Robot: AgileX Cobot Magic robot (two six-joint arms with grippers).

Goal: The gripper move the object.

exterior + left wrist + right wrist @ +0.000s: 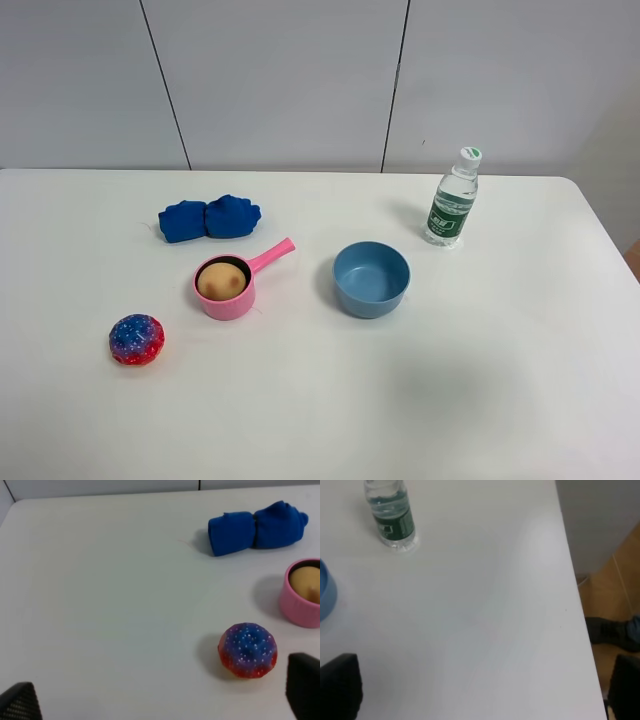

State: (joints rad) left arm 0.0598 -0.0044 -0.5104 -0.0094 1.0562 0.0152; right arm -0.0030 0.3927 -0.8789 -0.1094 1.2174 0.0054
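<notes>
The tan-orange peach-like ball [221, 279] sits inside a small pink pot [232, 301] with a handle, left of the table's middle. It also shows in the left wrist view [306, 582], partly cut by the frame edge. Neither arm appears in the exterior high view. My left gripper [160, 700] is open and empty, with the black fingertips [20, 702] wide apart above the table near the speckled ball. My right gripper [482, 690] is open and empty, above the table's right part near its edge.
A red-and-blue speckled ball [136, 339] lies front left. A blue cloth bundle [208, 218] lies behind the pot. A blue bowl [371, 279] stands at the middle, a water bottle [453, 198] at the back right. The table's right edge [572, 605] borders the floor.
</notes>
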